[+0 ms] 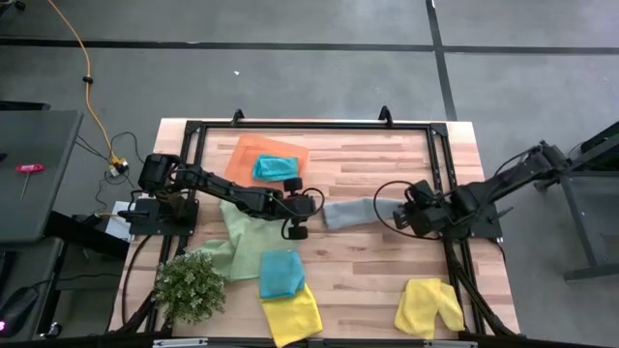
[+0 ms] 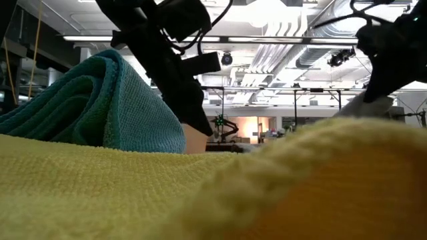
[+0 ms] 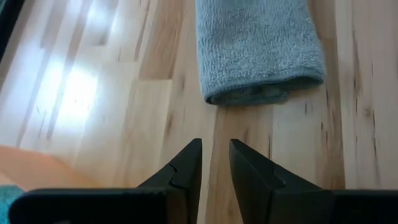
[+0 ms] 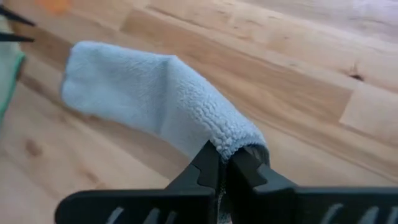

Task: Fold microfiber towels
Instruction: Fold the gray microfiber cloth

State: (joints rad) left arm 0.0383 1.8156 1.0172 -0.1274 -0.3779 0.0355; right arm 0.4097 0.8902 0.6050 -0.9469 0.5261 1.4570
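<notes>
Grey towel (image 1: 356,212) stretched between two robot arms at the middle of a wooden table (image 1: 368,266).

Reaching in from the right edge, the right arm bends low, and the right gripper (image 4: 227,163) is pinched tight on one end of the grey cloth, lifting that end slightly while the rest lies folded along the wood. From the left edge the left arm extends across the table; the left gripper (image 3: 215,163) hovers just short of the towel's other end, fingers slightly apart with a narrow gap and nothing between them. A teal towel (image 1: 275,167) sits on an orange cloth (image 1: 244,153) at the back. A light green towel (image 1: 246,235) lies under the left arm. Near the front edge lie another teal towel (image 1: 280,274), two yellow towels (image 1: 292,314), one at the middle and one near the right corner, and a small green plant (image 1: 190,287).
</notes>
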